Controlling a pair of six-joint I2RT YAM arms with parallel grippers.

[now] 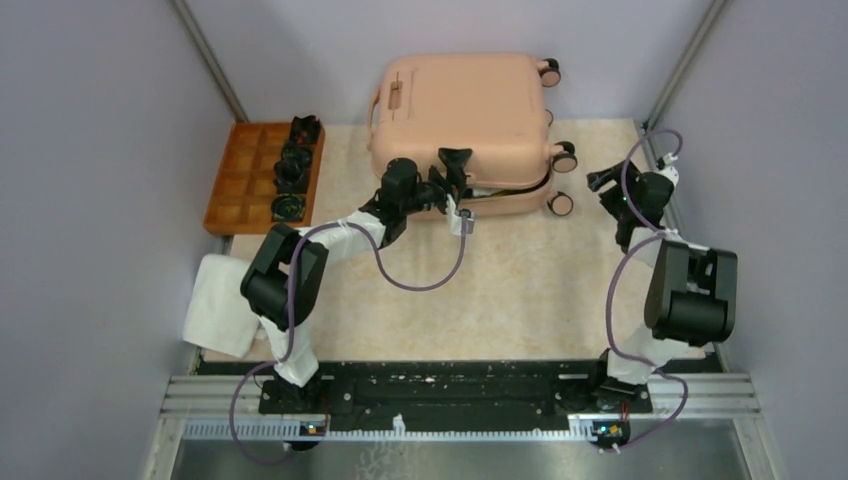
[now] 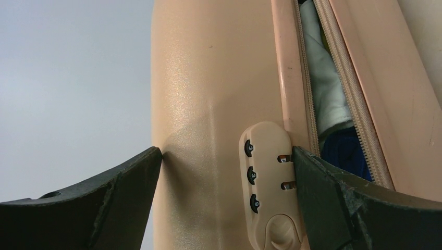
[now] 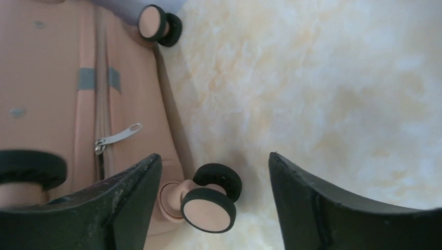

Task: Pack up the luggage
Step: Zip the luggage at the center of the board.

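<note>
The peach-pink luggage (image 1: 470, 100) lies flat at the back of the table, its lid down but with the front seam gaping. My left gripper (image 1: 455, 175) is open and straddles the lid's front edge, one finger on top and one at the gap. In the left wrist view the left gripper (image 2: 225, 153) spans the shell (image 2: 208, 78) and its combination lock (image 2: 266, 172). White cloth (image 2: 326, 88) and blue cloth (image 2: 346, 151) show in the unzipped seam. My right gripper (image 1: 600, 183) is open beside the luggage's right end, just above a wheel (image 3: 208, 200), empty. A zipper pull (image 3: 117, 136) lies nearby.
An orange compartmented tray (image 1: 245, 180) with several black items (image 1: 290, 165) stands at the left. A folded white cloth (image 1: 220, 305) hangs over the table's left edge. Grey walls close in on both sides. Purple cables loop from both arms.
</note>
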